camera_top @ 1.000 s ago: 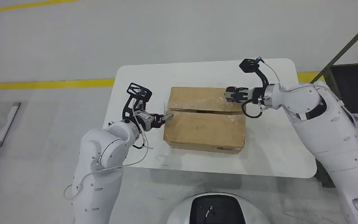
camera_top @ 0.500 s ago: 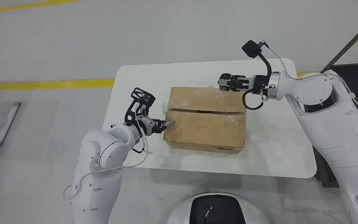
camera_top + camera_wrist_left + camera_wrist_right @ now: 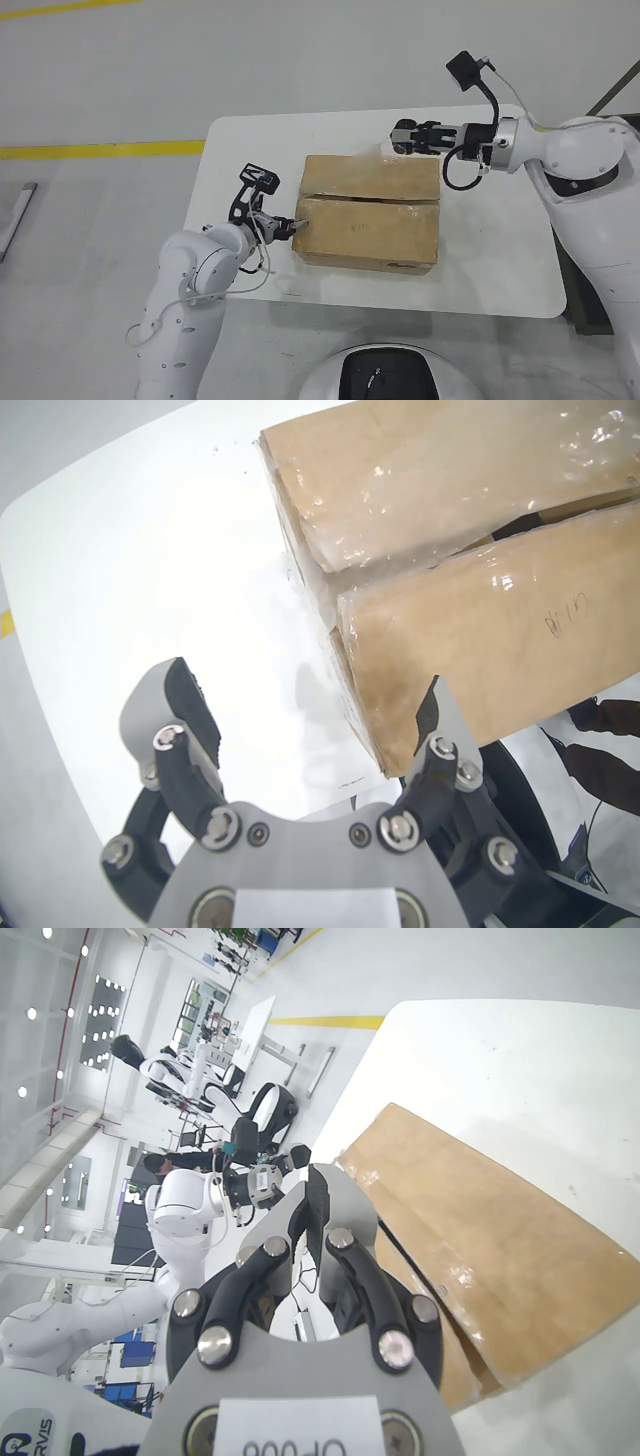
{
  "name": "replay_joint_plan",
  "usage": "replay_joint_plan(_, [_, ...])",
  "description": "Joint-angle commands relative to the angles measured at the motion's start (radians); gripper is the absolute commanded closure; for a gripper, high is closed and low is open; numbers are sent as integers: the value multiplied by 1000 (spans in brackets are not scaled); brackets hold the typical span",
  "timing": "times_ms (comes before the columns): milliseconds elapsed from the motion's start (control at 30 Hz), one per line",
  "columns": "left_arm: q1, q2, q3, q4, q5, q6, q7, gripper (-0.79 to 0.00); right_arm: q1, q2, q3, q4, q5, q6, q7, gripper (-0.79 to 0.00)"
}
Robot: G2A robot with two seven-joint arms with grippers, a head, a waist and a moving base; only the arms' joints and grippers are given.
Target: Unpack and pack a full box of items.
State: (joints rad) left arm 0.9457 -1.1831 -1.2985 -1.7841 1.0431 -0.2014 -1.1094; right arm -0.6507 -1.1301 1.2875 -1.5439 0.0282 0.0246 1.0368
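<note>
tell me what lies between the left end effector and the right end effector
The cardboard box fills that stretch, as the top view shows: the left end effector is at its near corner, the right end effector by its far edge.

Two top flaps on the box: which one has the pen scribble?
The near flap, on the robot's side, with the open left gripper at its corner. The far flap shows no writing.

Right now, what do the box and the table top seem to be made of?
Box: matte brown cardboard, with folded flaps; crinkly glossy clear film, likely tape, covers the flap edges. Table: smooth white top, faint sheen, perhaps laminate or plastic; cannot tell which.
</note>
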Motion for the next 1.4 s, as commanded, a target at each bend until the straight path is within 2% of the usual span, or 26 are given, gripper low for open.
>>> replay_joint_plan(0, [-8,-1,11,14,11,14,1,-785,-2,2,-4,-7,-5,7,10,0])
replay_joint_plan(400, [-39,-3,55,65,46,48,-1,-785,-96,35,37,-23,-134,-3,63,0])
replay_joint_plan(767, [-42,-1,59,57,45,55,13,-785,-183,62,76,-47,-182,20,127,0])
replay_joint_plan(867, [-40,0,57,49,42,53,13,-785,-199,71,69,-46,-263,8,138,0])
replay_joint_plan(1133, [-40,2,58,42,39,51,20,-785,-209,77,51,-35,-298,-41,101,0])
replay_joint_plan(1367, [-75,1,43,6,20,51,71,-785,-203,80,30,-46,-312,-120,70,0])
